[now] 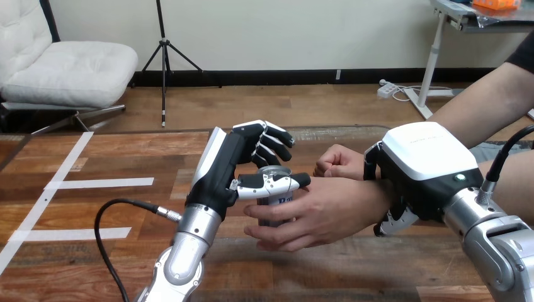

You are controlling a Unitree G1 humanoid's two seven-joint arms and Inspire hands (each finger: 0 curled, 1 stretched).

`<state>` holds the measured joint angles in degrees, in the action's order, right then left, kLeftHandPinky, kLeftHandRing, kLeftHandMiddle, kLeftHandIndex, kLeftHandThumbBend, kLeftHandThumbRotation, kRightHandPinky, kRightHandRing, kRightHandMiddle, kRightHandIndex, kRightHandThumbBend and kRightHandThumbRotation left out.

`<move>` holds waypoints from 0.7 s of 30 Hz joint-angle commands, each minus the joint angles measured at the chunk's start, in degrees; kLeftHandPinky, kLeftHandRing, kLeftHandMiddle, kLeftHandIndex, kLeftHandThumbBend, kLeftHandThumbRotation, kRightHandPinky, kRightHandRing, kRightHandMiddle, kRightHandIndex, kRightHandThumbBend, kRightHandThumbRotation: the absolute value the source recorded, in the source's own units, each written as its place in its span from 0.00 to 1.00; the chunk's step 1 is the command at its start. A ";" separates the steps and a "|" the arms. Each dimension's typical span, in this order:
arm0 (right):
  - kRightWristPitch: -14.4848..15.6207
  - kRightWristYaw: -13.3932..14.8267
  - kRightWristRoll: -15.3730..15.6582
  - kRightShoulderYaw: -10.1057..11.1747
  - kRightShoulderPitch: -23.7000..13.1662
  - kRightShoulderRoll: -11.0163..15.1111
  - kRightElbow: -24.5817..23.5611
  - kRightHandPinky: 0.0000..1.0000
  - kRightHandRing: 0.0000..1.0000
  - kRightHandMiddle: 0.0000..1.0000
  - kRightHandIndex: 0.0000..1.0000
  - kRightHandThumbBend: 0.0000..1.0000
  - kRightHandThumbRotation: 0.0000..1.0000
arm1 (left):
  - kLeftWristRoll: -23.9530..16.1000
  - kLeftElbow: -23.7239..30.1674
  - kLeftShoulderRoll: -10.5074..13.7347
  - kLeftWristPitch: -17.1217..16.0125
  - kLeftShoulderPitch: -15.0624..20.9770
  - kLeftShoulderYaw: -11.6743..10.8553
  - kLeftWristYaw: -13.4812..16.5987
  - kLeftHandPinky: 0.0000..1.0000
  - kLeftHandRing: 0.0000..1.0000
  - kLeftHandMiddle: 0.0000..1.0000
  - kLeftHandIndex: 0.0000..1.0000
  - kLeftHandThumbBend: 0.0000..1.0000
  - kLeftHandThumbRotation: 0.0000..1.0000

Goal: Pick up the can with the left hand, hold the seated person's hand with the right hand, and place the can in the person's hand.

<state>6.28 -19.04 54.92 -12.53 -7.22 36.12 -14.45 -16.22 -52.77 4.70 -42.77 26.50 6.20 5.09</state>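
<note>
**Wooden tabletop (75, 207), and the handover is at the point of release**

Tape-marked boards below, all the action just above them. The left hand (228, 168) is at the can (275, 211), thumb across its front and fingers over the rim. The person's hand (324, 214) cups the can from below and the side, so both are on it. The right hand (423, 165) clasps the person's wrist (371, 198), fingers curled underneath. This looks like the placing step, nearly home. Next the left hand needs to let go gently, once the person's grip takes the weight.
</note>
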 commanded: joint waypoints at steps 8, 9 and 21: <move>0.24 1.74 0.92 1.03 -3.37 -0.46 1.01 0.27 0.35 0.43 0.48 0.84 0.00 | 1.23 5.79 -0.37 -1.83 2.79 -0.08 -0.46 0.36 0.41 0.49 0.53 0.74 0.08; 0.24 1.66 0.89 1.03 -3.38 -0.48 1.03 0.28 0.35 0.43 0.48 0.84 0.00 | 1.18 5.93 -0.38 -1.77 2.74 -0.07 -0.47 0.36 0.41 0.49 0.53 0.74 0.08; -0.08 1.76 0.82 0.84 -3.44 -0.70 1.21 0.30 0.38 0.46 0.49 0.86 0.00 | 1.48 7.99 -0.67 -1.48 1.69 0.07 -1.59 0.36 0.41 0.49 0.53 0.74 0.09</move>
<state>6.04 -19.02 55.34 -12.54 -7.23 36.10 -14.19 -16.15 -49.12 4.23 -42.86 26.33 6.21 3.72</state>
